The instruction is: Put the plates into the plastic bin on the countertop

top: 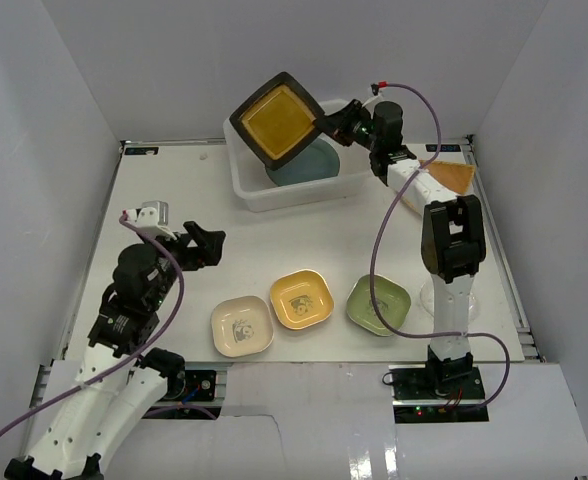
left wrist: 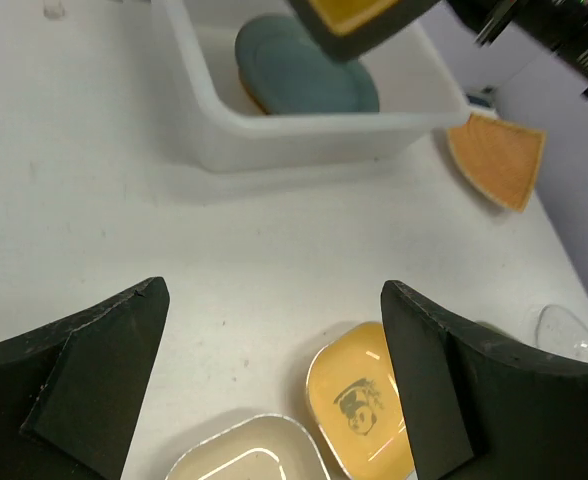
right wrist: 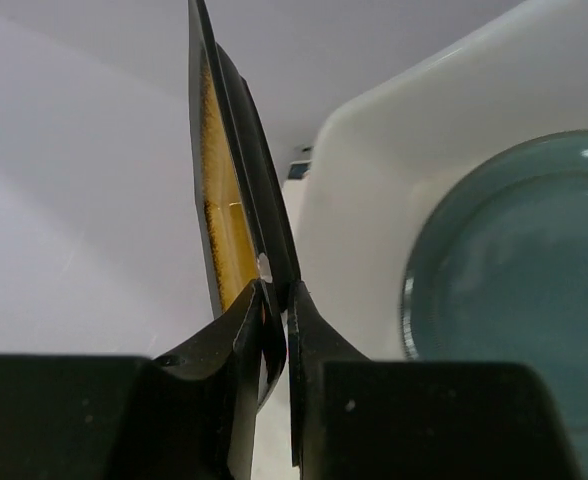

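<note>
Right wrist view: pinched only by its rim in the right gripper [right wrist: 277, 300], the dark plate [right wrist: 239, 150] is tilted over the far bin [right wrist: 374, 200] and may be dropped onto the teal plate [right wrist: 514, 260]; the left gripper [left wrist: 274, 290] is spread.

**Figure. Layout of the countertop, seen from above and behind the arms.**

The plastic bin [top: 249, 196] stands at the back centre of the countertop [top: 169, 190], with a round plate [top: 312, 166] lying inside it. The right gripper [top: 324, 124] pinches the rim of a large plate [top: 277, 118], which is tilted above the bin's left part. A fan-shaped plate [top: 453, 176] lies right of the bin, near the back right corner. Near the front edge three small plates form a row: left plate [top: 242, 326], middle plate [top: 301, 299], right plate [top: 378, 304]. A small dish [left wrist: 572, 332] lies just right of the row. The left gripper [top: 209, 243] hangs over the countertop's left half.
</note>
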